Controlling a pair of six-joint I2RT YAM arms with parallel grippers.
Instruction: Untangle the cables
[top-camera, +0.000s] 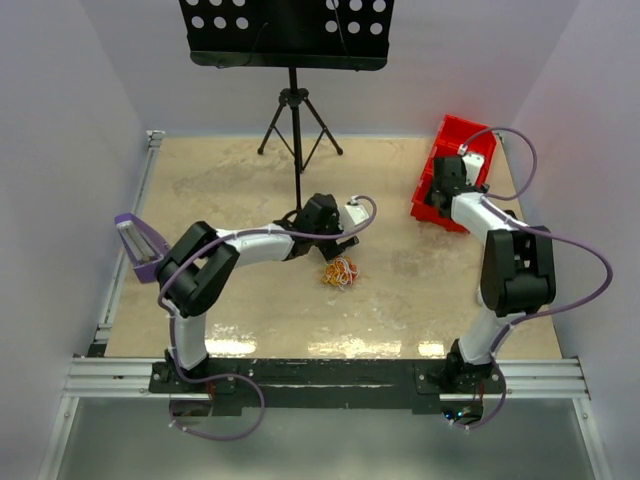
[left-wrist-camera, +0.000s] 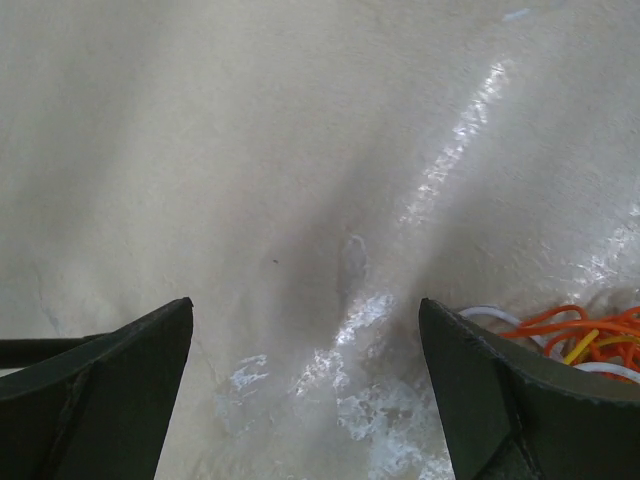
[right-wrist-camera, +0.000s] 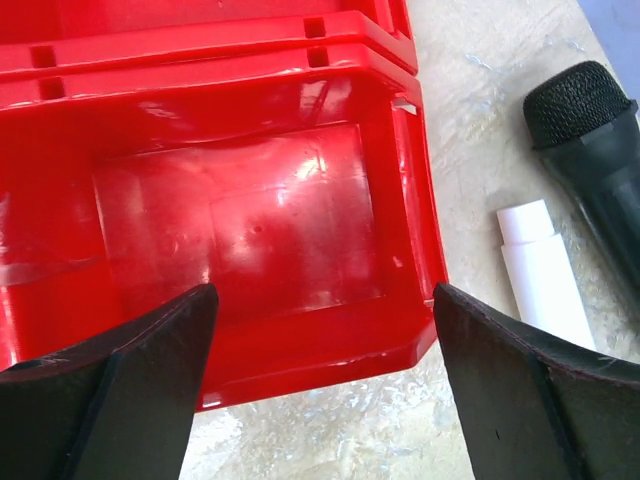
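The small clump of thin orange, yellow and white cables (top-camera: 340, 272) lies near the middle of the tan, stone-look table (top-camera: 220, 180). Just behind the clump hangs the left gripper (top-camera: 345, 246). Its two dark fingers are spread wide and hold nothing. In its own camera, the clump peeks out beside one finger.

Far right of the clump and farther back, the right gripper (right-wrist-camera: 325, 290) hangs over a shiny red plastic bin (right-wrist-camera: 250, 100). It is wide open too, and holds nothing. A black microphone with a mesh top (right-wrist-camera: 585, 120) and a white tube (right-wrist-camera: 540, 270) lie beside the bin. Well behind the clump stands a black metal music stand (top-camera: 290, 30).
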